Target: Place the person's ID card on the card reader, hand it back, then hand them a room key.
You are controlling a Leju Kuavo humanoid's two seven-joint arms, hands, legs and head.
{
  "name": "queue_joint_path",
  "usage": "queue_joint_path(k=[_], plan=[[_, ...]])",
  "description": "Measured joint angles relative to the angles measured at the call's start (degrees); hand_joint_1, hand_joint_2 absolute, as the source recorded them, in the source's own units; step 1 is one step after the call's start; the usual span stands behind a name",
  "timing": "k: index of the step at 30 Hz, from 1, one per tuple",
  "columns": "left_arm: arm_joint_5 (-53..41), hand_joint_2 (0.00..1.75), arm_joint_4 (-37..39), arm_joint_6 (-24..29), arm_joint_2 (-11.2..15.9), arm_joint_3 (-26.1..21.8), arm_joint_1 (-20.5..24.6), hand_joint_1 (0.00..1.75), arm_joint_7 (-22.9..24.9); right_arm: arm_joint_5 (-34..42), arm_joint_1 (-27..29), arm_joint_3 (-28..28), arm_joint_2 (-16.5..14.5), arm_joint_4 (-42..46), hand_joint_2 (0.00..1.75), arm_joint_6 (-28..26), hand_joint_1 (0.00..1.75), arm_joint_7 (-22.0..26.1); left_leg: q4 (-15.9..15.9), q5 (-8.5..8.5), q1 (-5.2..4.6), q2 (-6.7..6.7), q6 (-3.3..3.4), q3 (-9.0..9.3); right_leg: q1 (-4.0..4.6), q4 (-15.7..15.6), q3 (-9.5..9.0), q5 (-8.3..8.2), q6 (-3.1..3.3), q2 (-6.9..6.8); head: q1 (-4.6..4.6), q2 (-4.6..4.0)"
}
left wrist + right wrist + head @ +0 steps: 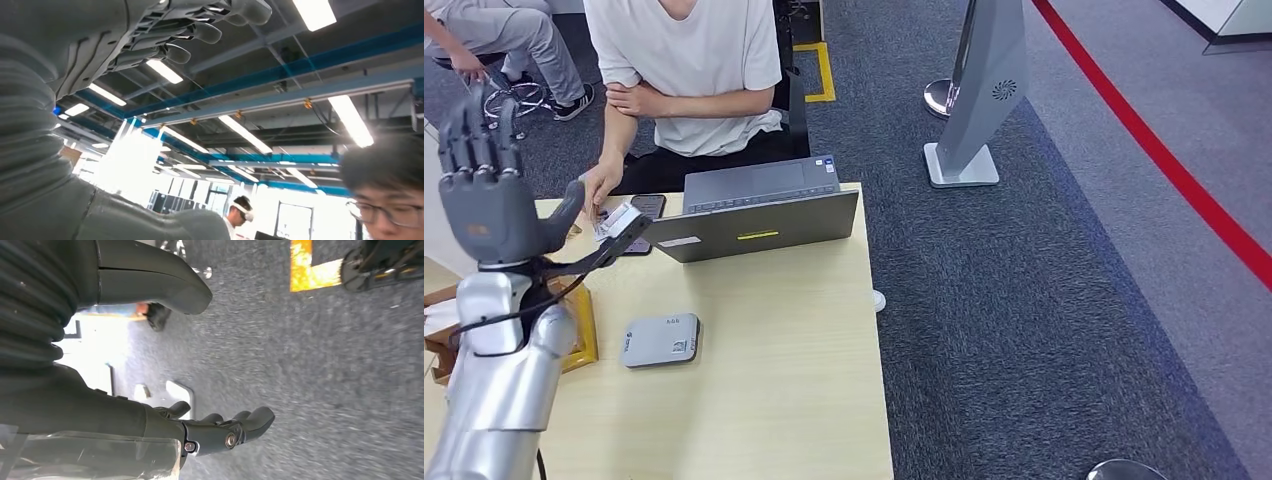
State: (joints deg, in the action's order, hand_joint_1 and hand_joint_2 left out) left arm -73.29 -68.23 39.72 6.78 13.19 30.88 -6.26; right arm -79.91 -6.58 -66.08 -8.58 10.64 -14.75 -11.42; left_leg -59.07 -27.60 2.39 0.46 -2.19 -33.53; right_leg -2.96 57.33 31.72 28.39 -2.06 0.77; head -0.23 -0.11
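Observation:
My left hand (494, 195) is raised above the table's left side, fingers spread and pointing up, with nothing in it. In the left wrist view its fingers (192, 30) stand against the ceiling. A small white ID card (618, 220) lies near the table's far edge, just beyond my thumb. The person's hand (603, 185) reaches down right beside it; I cannot tell whether it touches the card. The grey card reader (661, 340) lies flat mid-table, with nothing on it. My right hand (220, 432) hangs over the carpet, fingers loosely apart and empty.
A grey laptop (759, 210) stands at the far edge, its back toward me. A dark phone (647, 205) lies beside the card. A wooden tray (582, 335) sits at the left by my forearm. A person in a white shirt (689, 70) sits across the table (774, 400).

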Motion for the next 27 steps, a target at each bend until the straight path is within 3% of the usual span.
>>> queue_joint_path(k=[7, 13, 17, 23, 27], plan=[[12.88, 1.75, -20.61, 0.06, 4.82, -16.28, -20.72, 0.0, -11.95, 0.58, 0.68, -1.54, 0.69, 0.05, 1.75, 0.08, 0.0, -0.2, 0.08, -0.07, 0.03, -0.07, -0.08, 0.04, 0.02, 0.0, -0.02, 0.23, 0.03, -0.12, -0.03, 0.0], [27.53, 1.75, -22.97, -2.74, 9.47, -32.04, -28.48, 0.0, -17.3, 0.44, 0.77, -1.57, 1.14, 0.09, 1.75, 0.36, 0.0, -0.4, 0.12, -0.06, 0.09, -0.09, -0.1, 0.08, 0.08, 0.02, -0.06, 0.23, 0.04, -0.14, -0.01, 0.0], [40.64, 1.75, -18.87, -10.08, 12.74, -43.69, -30.57, 0.0, -23.55, 0.39, 0.82, -1.57, 1.23, 0.09, 1.75, 0.44, 0.0, -0.79, 0.13, -0.05, 0.13, -0.08, -0.11, 0.12, 0.12, 0.04, -0.11, 0.24, 0.05, -0.14, -0.02, 0.0], [45.75, 1.75, -0.8, -19.09, 19.29, -62.09, -30.66, 0.0, -32.3, 0.37, 0.98, -1.55, 1.43, 0.09, 1.75, 1.19, 0.0, -0.91, 0.15, -0.13, 0.21, -0.04, -0.23, 0.24, 0.19, 0.04, -0.11, 0.32, 0.18, -0.1, -0.04, 0.0], [45.42, 1.75, 6.19, -19.7, 21.22, -67.95, -30.41, 0.0, -33.45, 0.35, 0.92, -1.54, 1.5, 0.09, 1.75, 1.28, 0.0, -0.91, 0.14, -0.14, 0.22, -0.24, -0.24, 0.23, 0.2, 0.02, -0.2, 0.39, 0.24, -0.37, 0.04, 0.0]])
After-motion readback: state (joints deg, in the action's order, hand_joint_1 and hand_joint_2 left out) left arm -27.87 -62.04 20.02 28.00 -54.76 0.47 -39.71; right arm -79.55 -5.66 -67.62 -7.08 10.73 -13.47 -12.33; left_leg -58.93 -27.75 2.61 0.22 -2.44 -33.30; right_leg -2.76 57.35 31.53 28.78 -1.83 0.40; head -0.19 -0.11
